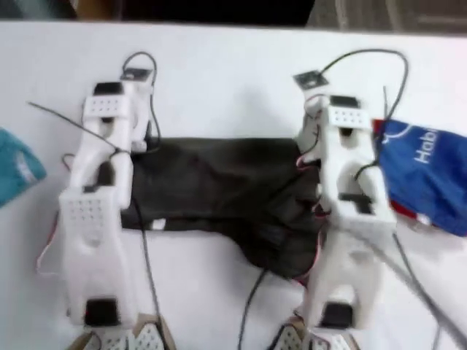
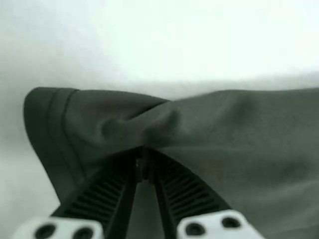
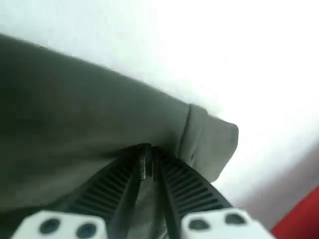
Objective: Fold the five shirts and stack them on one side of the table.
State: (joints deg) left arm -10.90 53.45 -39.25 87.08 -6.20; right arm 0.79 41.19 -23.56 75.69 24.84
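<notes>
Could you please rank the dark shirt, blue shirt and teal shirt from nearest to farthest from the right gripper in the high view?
1. Dark shirt, in the middle, pinched in the right gripper.
2. Blue shirt, close by at the right edge.
3. Teal shirt, far off at the left edge.

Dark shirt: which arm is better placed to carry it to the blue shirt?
Probably the right: the right gripper pinches the dark shirt, and the blue shirt lies beside that arm.
</notes>
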